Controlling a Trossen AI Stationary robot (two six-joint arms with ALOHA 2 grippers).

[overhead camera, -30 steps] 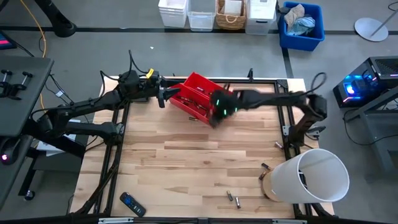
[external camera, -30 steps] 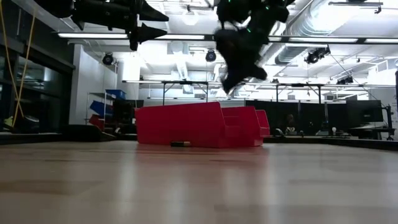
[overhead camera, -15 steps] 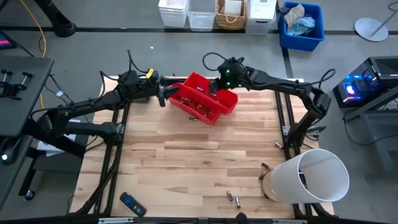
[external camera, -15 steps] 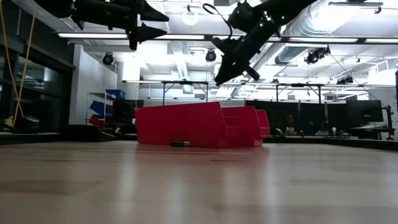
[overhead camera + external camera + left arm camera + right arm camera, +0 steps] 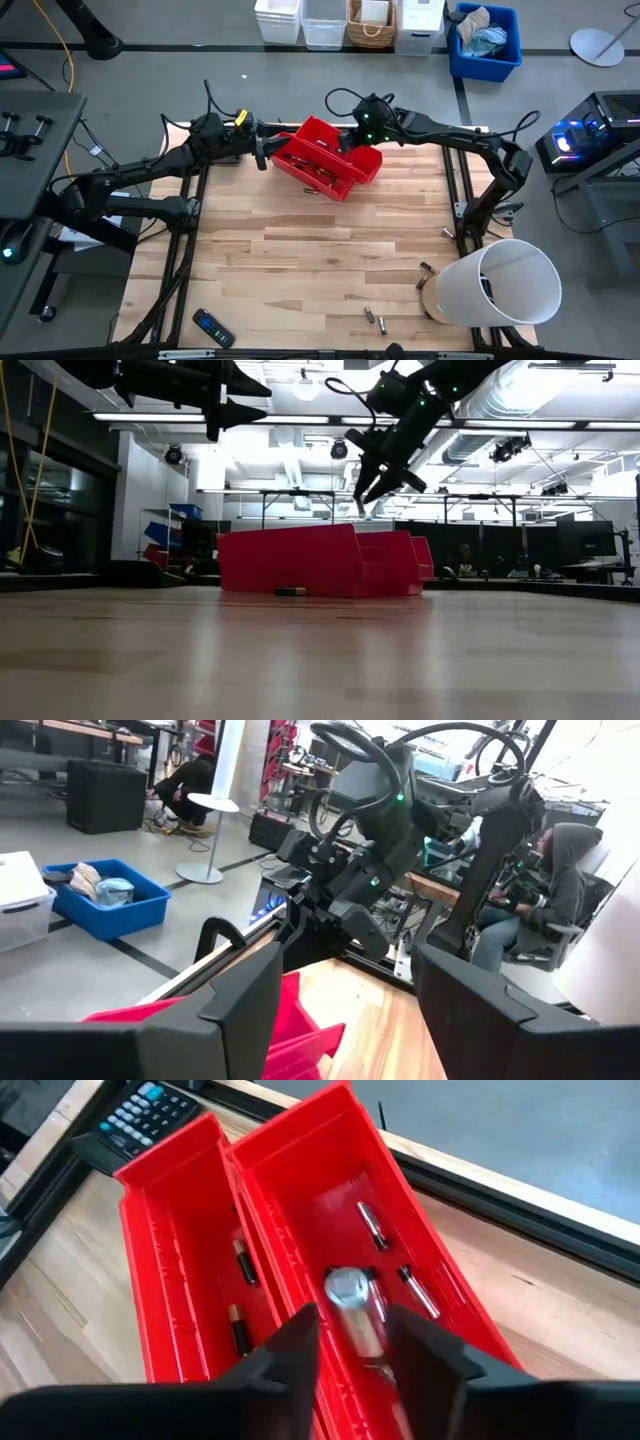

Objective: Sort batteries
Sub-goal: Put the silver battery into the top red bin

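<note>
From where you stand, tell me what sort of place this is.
Probably a robotics lab or workshop: exposed ceiling ducts over rows of desks with monitors, a pale wooden worktable in a black metal frame, and plastic storage bins on the grey floor.

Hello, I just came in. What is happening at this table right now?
The robot is sorting batteries into two red bins at the far side of the table. The right gripper hangs above one bin with a battery between its fingers, over others already lying inside. The left gripper waits open beside the bins. More batteries lie on the near part of the table, next to a white bucket and a remote.
</note>
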